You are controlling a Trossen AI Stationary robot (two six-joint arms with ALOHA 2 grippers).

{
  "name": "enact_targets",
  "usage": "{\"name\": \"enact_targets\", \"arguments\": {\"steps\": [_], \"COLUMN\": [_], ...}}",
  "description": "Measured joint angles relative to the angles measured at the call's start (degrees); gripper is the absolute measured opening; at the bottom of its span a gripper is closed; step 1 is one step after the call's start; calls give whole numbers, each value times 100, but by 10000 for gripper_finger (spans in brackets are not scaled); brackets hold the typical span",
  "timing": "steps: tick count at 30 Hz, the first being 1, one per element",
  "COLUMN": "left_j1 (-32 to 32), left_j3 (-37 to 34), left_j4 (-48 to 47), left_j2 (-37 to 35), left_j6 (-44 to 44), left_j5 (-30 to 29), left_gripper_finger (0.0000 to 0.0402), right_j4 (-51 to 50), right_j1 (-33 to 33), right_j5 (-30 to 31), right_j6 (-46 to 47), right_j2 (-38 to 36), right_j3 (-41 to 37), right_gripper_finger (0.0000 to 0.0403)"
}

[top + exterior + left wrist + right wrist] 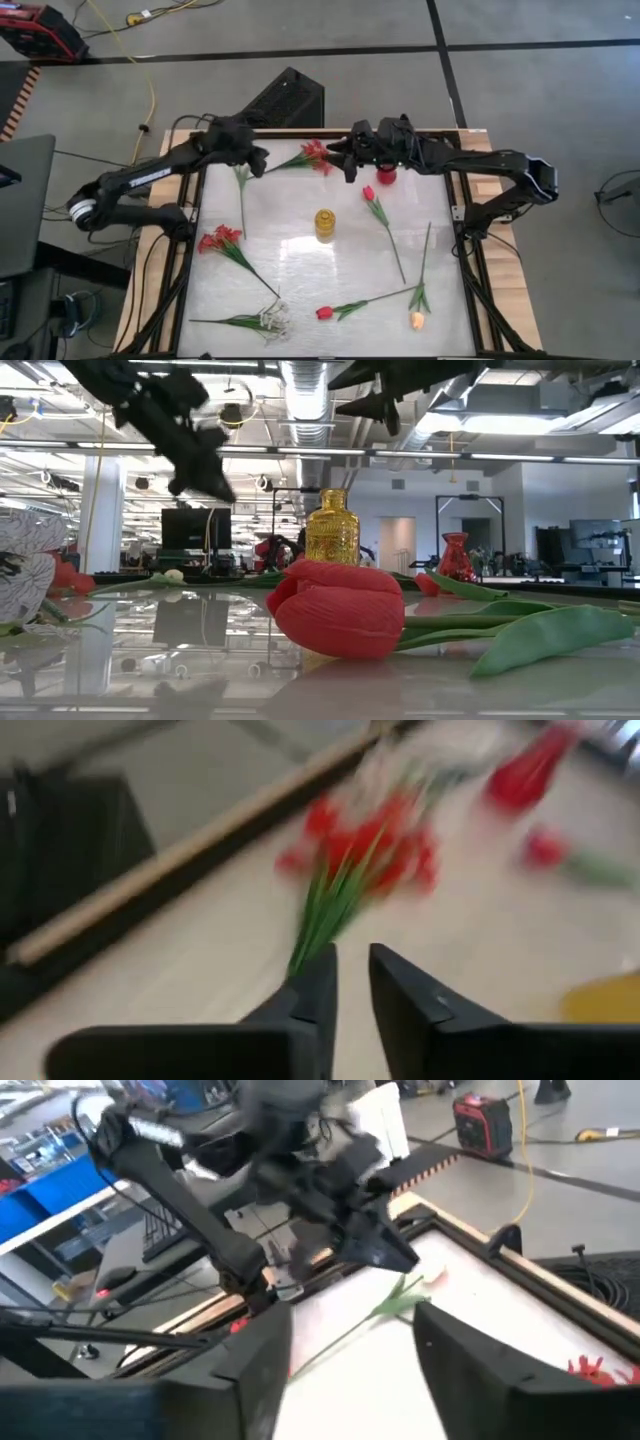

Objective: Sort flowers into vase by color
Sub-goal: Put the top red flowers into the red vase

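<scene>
High view: left tool [262, 160] and right tool [340, 160] hang over the tabletop's [300, 215] far edge, either side of a red clustered flower [315, 155]; other flowers lie scattered around a yellow vase [325, 224]. Left wrist view: left tool's fingers [400, 1005] narrowly parted, nothing between them. Right wrist view: right tool's fingers [455, 1345] wide apart, empty.

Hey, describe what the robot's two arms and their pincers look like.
Both arms are dark, nearly black, with jointed tubular links. The left arm carries white lettering along one link. The left pincer and right pincer each have two flat, dark, wedge-shaped fingers.
</scene>
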Motion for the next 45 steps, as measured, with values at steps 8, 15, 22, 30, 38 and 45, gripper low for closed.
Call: {"name": "enact_targets", "arguments": {"steps": [8, 15, 22, 30, 38, 45], "left_j1": [122, 55, 57, 58, 87, 301], "left_j3": [376, 660, 700, 692, 631, 663], "left_j4": [-213, -307, -208, -300, -377, 375], "left_j2": [1709, 2664, 3112, 3149, 2590, 1321], "left_j6": [1171, 1691, 1789, 1781, 1526, 607], "left_j5": [138, -7, -29, -75, -187, 466], "left_gripper_finger": [162, 176, 176, 99, 12, 3], "right_j4": [-26, -362, -558, -599, -563, -385], "right_j1": [208, 410, 477, 464, 395, 457], "right_j5": [-19, -28, -26, -22, -13, -17], "right_j6": [-28, -33, -37, -42, -39, -25], "right_j2": [-2, -2, -2, -2, -2, 41], "right_j3": [-2, -2, -2, -2, -2, -2], "right_gripper_finger": [270, 270, 270, 270, 270, 270]}}
